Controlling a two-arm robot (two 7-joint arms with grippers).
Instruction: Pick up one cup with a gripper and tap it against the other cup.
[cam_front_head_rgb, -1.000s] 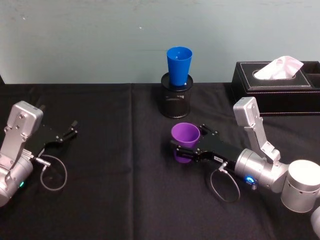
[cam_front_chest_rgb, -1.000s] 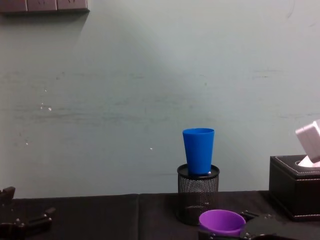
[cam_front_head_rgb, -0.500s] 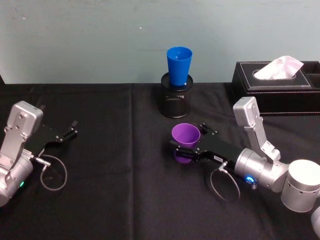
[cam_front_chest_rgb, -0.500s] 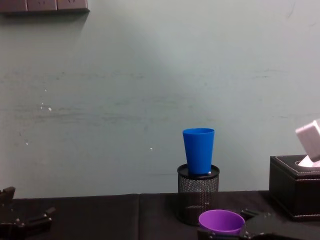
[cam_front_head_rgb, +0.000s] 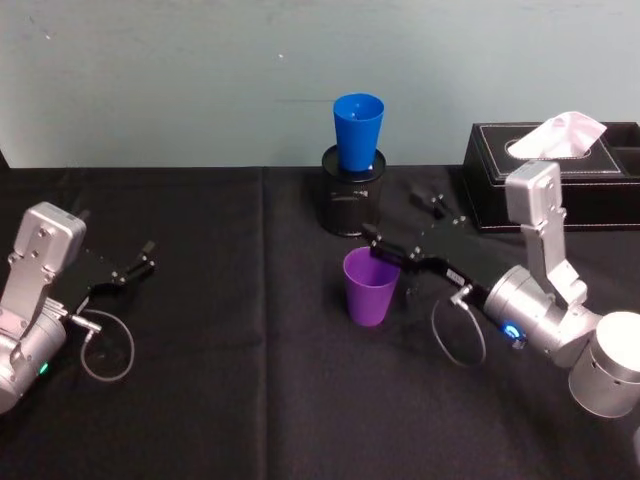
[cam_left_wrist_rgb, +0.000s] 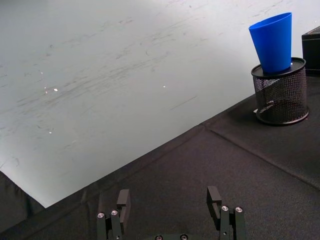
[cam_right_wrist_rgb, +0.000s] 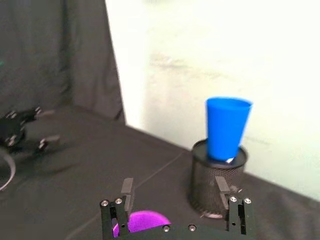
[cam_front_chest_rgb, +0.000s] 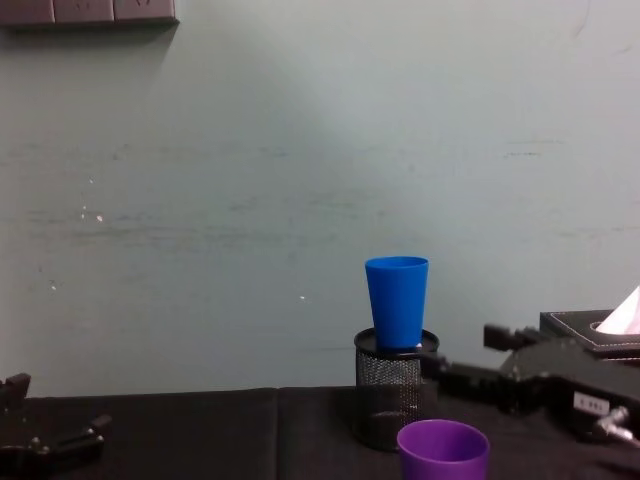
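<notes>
The purple cup (cam_front_head_rgb: 370, 287) stands upright on the black cloth, free of any grip; it also shows as the purple cup (cam_front_chest_rgb: 443, 450) and the purple cup (cam_right_wrist_rgb: 142, 220). My right gripper (cam_front_head_rgb: 396, 216) hovers open just above and behind its rim, between it and the mesh holder; its jaws are spread wide with nothing between them, as the right gripper (cam_right_wrist_rgb: 175, 195) and right gripper (cam_front_chest_rgb: 460, 352) confirm. The blue cup (cam_front_head_rgb: 358, 131) sits upright on top of the black mesh holder (cam_front_head_rgb: 352, 200) at the back. My left gripper (cam_front_head_rgb: 140, 262) rests open at the far left.
A black tissue box (cam_front_head_rgb: 560, 170) with a white tissue stands at the back right, close to the right arm. The pale wall runs directly behind the holder. Black cloth covers the table between the two arms.
My right gripper has let go of the purple cup, risen and swung back toward the mesh holder. The purple cup now stands alone on the cloth. The left arm has not moved.
</notes>
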